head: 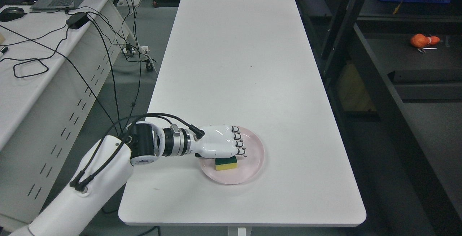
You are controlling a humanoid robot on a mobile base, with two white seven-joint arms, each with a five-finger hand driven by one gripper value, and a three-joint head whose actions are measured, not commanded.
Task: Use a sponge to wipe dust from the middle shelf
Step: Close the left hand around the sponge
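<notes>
On the near end of the white table [245, 66], a pink plate [252, 164] holds the yellow-and-green sponge [226, 164]. The left hand [220, 145] sits directly over the sponge, knuckles up, fingers [238, 143] curled downward; whether they have closed firmly on it cannot be told. The step in hand appears to be picking up the sponge. The next move calls for a secure grasp, a lift clear of the plate, then carriage toward the dark shelving [382, 95] at right.
</notes>
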